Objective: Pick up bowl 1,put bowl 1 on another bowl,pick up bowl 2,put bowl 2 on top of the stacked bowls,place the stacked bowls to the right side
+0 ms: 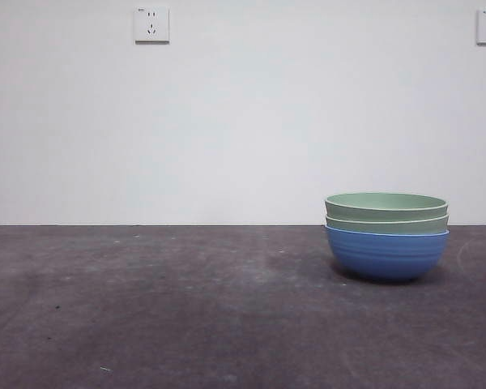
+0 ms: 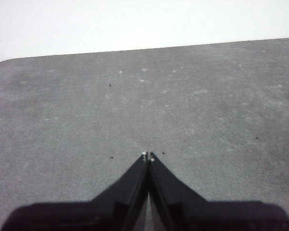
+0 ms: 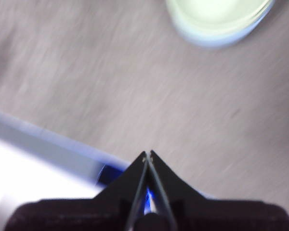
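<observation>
Stack: we see the stacked bowls (image 1: 386,235) at the right of the front view, resting on the table (image 1: 186,308), low against the white wall (image 1: 243,121).
Stack makeup: the blue bowl (image 1: 386,255) sits at the bottom, with two pale green bowls nested in it, their rims showing as two green bands above the blue one.
Left gripper: the left gripper (image 2: 148,156) has its jaws pressed together, tips touching, holding nothing; in its wrist view we see it poised above bare grey table, angled toward the table's far edge and the pale wall.
Right gripper: the right gripper (image 3: 148,154) also has its jaws closed together and empty; its wrist view is blurred.
Right arm pose: we see it looking down on the table, with the stack's pale green inside (image 3: 219,17) at the upper right of that frame, well apart from the jaw tips.
Arms in front view: neither arm shows there.
Surroundings: two wall sockets (image 1: 151,24) sit at the upper left and upper right corner of the front view.
</observation>
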